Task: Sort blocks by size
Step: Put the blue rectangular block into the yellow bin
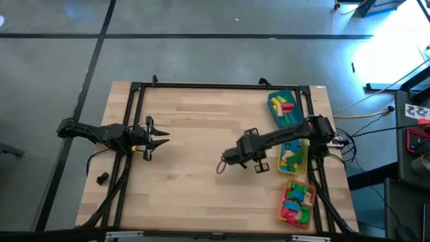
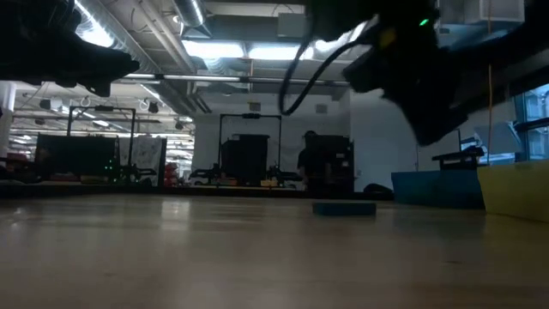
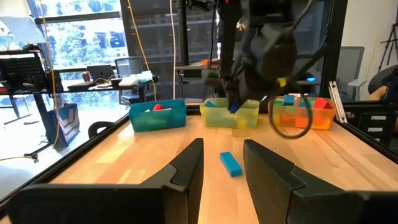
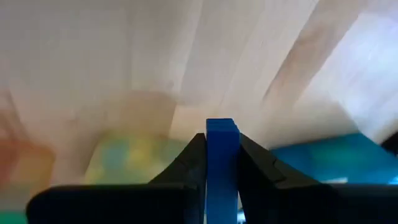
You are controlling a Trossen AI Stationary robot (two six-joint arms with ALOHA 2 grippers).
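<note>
My right gripper [image 4: 222, 149] hangs over the table's middle right [image 1: 234, 160], slanting down, shut on a blue block [image 4: 222, 143]. Another blue block [image 3: 231, 163] lies flat on the table under it and also shows in the low view [image 2: 343, 208]. More blocks fill the teal tray [image 1: 283, 107], the yellow tray [image 1: 294, 156] and the orange tray [image 1: 297, 204] along the right edge. My left gripper [image 1: 161, 138] waits at the table's left, level and open, with nothing between its fingers [image 3: 186, 165]. My right gripper pinches the blue block by its two flat sides [image 4: 222, 163] between the two fingers. The block's end [image 4: 222, 126] sticks out past the fingertips. The fingers slant down from the table's right side, and the block is lifted clear of the table.
A small dark lump [image 1: 102, 178] lies near the table's left edge. A black frame rail [image 1: 222, 85] runs along the far edge. Bare wood [image 1: 195, 128] stretches between the two arms. A person stands in the room beyond the table [image 2: 307, 163].
</note>
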